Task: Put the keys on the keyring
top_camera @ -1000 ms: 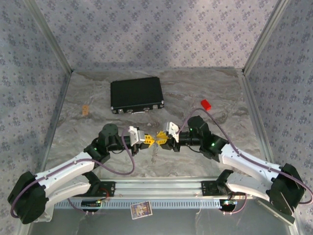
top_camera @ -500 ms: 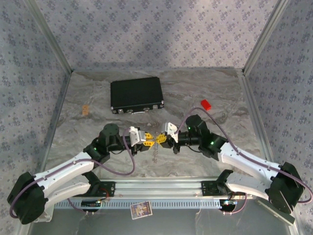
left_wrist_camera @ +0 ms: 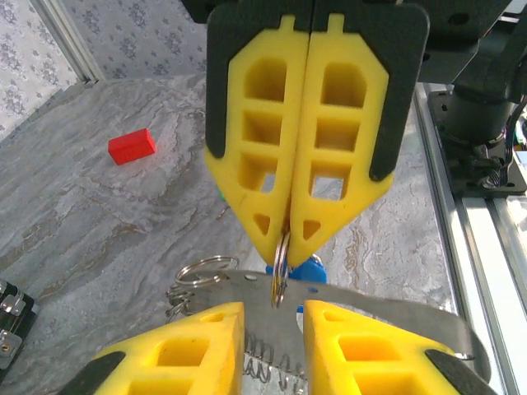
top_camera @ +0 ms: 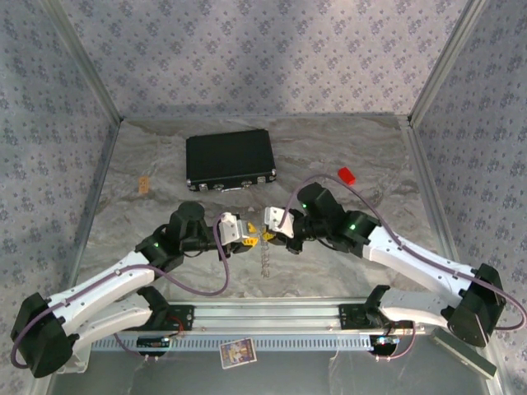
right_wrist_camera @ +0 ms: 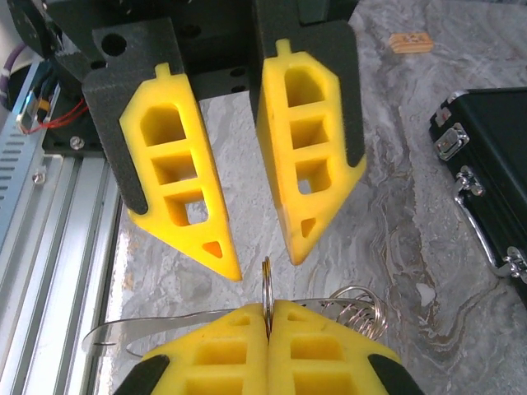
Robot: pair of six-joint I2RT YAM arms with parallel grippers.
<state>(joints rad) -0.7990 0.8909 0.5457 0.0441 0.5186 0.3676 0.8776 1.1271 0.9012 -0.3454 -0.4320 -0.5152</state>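
Left wrist view: the keyring (left_wrist_camera: 370,300) shows as a flat pale grey strip running crosswise, just above the tips of the left claw (left_wrist_camera: 273,314). A small metal ring (left_wrist_camera: 280,262) stands on edge against the strip. The right claw (left_wrist_camera: 288,239) comes in from the opposite side with its yellow fingers pressed together, and the tips pinch the top of that ring. The blue key (left_wrist_camera: 311,267) peeks out just behind the ring, below the right claw's tips, with only its bright head visible.

The left claw's fingers stand apart with a clear gap. Seen from the right wrist camera, nothing sits between them, and the ring lies just off their tips. Looser wire rings (right_wrist_camera: 356,303) bunch beside the pinched ring on the side towards the black case (top_camera: 229,159).

From the top external camera the two claws meet tip to tip near the middle of the worktop (top_camera: 370,164). A thin chain (top_camera: 265,259) trails from the meeting point towards the arm bases. The case lies well apart near the far edge, and the red block (top_camera: 347,174) lies apart beyond the right arm.
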